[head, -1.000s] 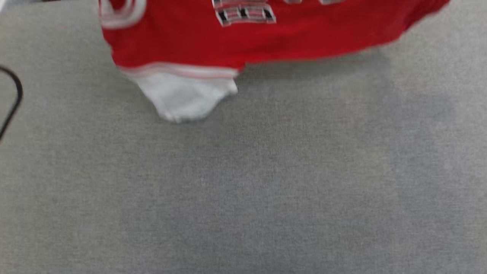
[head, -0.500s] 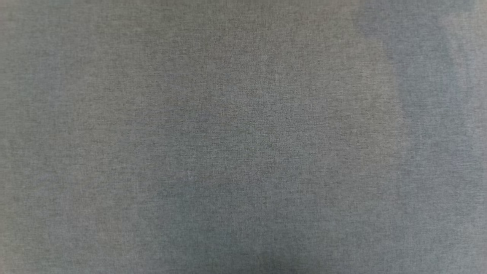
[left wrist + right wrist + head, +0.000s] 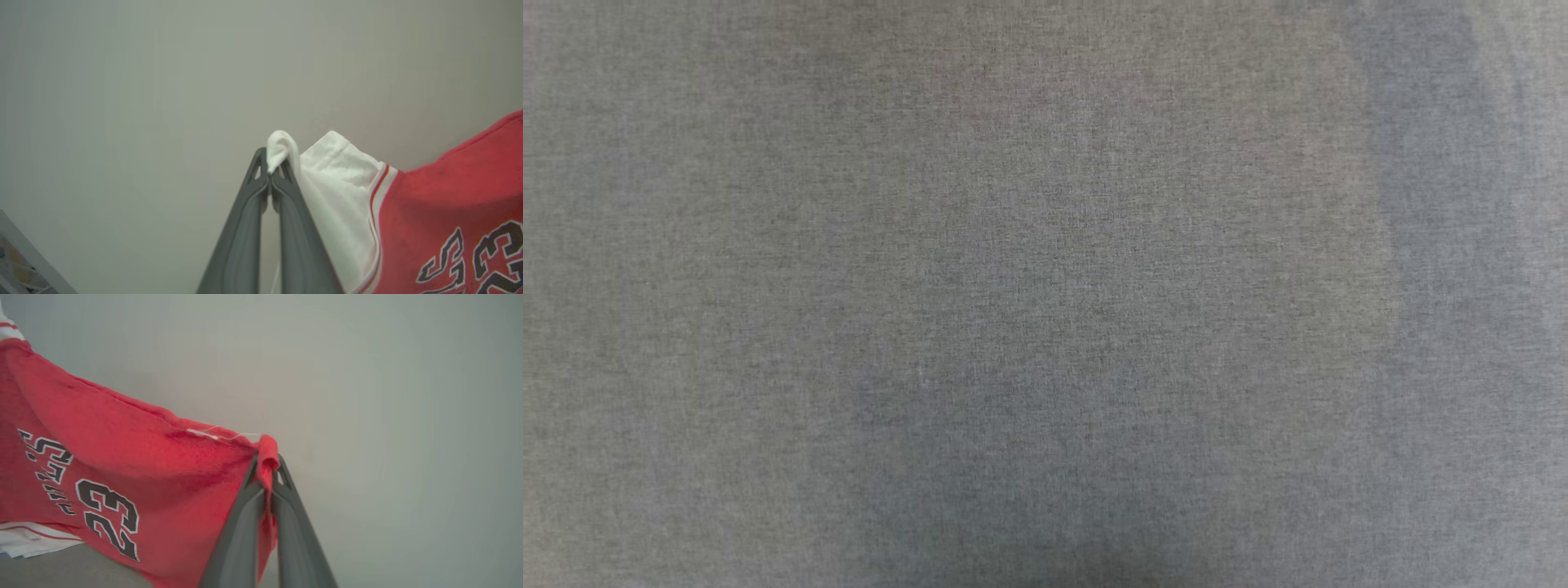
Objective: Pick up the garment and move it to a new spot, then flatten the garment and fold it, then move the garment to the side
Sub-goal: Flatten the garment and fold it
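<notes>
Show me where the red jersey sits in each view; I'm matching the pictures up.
Head view: grey cloth surface, shadowed.
Left wrist view: the jersey at lower right, white sleeve pinched in shut jaws.
Right wrist view: the jersey across the left, red edge pinched in shut jaws.
Shared landmark: black numerals.

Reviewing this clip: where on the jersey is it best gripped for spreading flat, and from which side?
By its outer ends, probably as now: the left gripper is shut on the white sleeve tip, the right gripper on a bunched red edge. Come in edge-on from each side; the jersey hangs as a thin sheet stretched between them.
</notes>
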Controlling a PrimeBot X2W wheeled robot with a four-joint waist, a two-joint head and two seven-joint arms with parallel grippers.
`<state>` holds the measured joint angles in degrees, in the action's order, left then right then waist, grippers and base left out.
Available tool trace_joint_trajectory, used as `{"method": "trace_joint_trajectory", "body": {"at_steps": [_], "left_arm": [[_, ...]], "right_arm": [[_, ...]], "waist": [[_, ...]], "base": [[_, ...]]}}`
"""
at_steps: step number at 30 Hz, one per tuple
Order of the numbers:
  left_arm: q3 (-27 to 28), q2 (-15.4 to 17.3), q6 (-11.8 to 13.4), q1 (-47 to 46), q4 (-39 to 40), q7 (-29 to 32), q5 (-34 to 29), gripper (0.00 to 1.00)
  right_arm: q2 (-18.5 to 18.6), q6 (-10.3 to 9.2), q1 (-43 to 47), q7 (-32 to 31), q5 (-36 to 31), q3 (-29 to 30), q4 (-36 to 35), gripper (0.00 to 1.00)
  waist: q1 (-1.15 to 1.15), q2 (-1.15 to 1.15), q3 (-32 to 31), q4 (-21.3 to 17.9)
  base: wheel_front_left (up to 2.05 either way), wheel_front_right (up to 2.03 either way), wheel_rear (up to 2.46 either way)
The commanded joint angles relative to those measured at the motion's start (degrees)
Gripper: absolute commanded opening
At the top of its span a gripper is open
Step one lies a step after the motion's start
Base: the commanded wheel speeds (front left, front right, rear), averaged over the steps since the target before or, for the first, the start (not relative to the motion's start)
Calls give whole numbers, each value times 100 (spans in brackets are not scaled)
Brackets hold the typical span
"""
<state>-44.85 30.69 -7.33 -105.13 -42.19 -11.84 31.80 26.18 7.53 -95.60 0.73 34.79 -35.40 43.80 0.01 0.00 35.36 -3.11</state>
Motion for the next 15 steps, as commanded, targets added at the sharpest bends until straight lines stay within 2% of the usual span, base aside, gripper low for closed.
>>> {"method": "trace_joint_trajectory", "body": {"at_steps": [1,7,15], "left_arm": [[-60,122,-15,319,-29,-63,98,0],[-87,314,59,1886,218,-258,476,0],[-241,738,581,4182,1291,-303,683,0]], "right_arm": [[-49,-4,273,93,127,-172,40,0],[-7,-4,1395,510,750,-925,-36,0],[432,-4,2864,730,1375,-1730,-517,0]], "waist": [[-1,0,-152,11],[-1,0,-692,118],[-1,0,-1544,178]], "base": [[0,0,0],[0,0,0],[0,0,0]]}}
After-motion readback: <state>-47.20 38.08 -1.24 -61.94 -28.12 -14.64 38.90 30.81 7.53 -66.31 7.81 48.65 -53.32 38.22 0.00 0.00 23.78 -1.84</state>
